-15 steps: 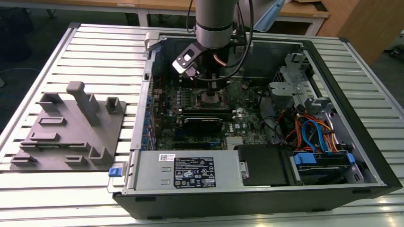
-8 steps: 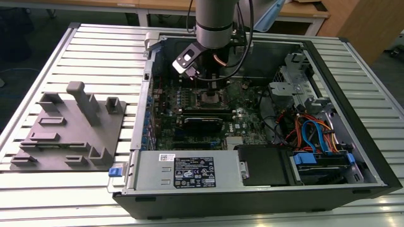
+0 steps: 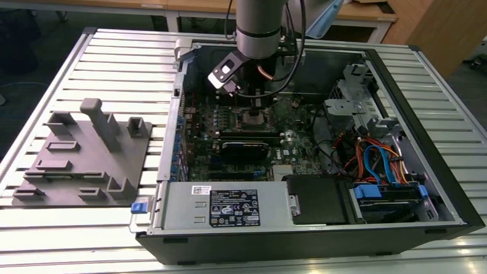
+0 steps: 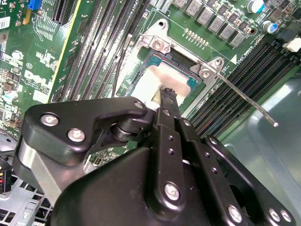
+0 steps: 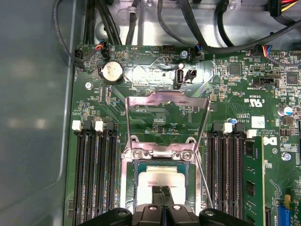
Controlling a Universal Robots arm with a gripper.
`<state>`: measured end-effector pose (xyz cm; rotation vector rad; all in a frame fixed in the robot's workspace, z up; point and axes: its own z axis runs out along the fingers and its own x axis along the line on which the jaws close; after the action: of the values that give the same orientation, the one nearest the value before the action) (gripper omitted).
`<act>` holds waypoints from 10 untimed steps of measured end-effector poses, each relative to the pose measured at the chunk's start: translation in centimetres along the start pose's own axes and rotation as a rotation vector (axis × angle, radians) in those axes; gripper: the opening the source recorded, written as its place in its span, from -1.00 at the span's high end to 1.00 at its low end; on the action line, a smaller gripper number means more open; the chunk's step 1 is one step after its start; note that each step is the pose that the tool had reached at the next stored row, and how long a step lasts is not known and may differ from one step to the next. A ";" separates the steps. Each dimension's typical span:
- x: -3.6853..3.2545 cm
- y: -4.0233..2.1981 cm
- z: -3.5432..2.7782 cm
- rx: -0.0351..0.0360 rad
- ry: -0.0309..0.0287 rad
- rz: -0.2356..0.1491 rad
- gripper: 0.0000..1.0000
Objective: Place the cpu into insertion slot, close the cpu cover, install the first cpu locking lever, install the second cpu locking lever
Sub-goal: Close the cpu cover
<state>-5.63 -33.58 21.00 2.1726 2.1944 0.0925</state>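
The open cpu cover (image 5: 167,97) blocks passage just beyond the gripper (image 5: 162,190). A locking lever (image 4: 247,99) projects alongside. Memory slots (image 5: 96,179) flank both sides.

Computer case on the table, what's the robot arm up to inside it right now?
The arm reaches down into the open computer case, over the motherboard. Its gripper has its fingertips together, on or just above the silver top of the processor chip, which sits in the socket. The metal cover frame is swung open, away from the socket, and a thin locking lever sticks out loose beside it. So the chip is in place, but nothing is closed or latched yet.
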 end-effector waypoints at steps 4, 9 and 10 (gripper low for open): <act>0.00 0.16 0.01 0.0131 0.0001 0.000 0.80; -0.01 0.22 -0.02 0.0497 0.0007 0.000 0.80; -0.01 0.23 -0.09 0.0500 0.0007 0.000 0.80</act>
<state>-5.41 -33.58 21.11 2.1988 2.2203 0.0387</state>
